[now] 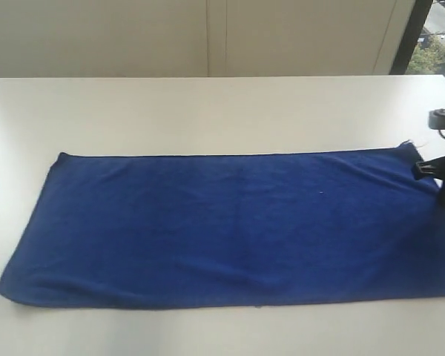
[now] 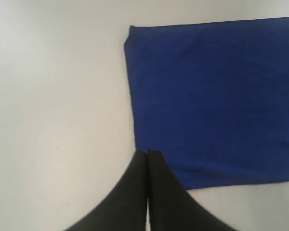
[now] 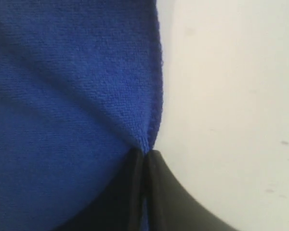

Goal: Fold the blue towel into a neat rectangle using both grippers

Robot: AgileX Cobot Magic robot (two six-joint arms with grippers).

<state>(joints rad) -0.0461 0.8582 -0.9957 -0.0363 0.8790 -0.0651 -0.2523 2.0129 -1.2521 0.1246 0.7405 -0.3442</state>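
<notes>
Two grippers were on my screens, though only one showed in the exterior view. The towel (image 1: pixel 222 222) lay spread out flat on the white table (image 1: pixel 208 111), its long sides running across the exterior view, one short end at the left and the other running past the right border. A few shallow wrinkles crossed the cloth, and the near left corner looked a little rounded and puffed. The right gripper (image 3: pixel 145 154) sat at the towel's right short end, near its far corner, and from the exterior view I could make it out as a dark shape on the cloth's edge. Through its wrist camera I saw its two fingers (image 3: pixel 168 192) pressed tight together with the hem of the towel caught between them. A sliver of blue showed in the slit, and creases fanned out from the pinch into the cloth. The left gripper (image 2: pixel 148 153) hung high above the table, with the towel's left short end in its wrist view. Its fingers were shut against each other with no gap and nothing blue visible between them. Their tips lined up with the towel's edge in the wrist view, but they hung well above the cloth. Beyond the towel's far right corner, a strip of window (image 1: pixel 437 37) showed past the pale wall.
</notes>
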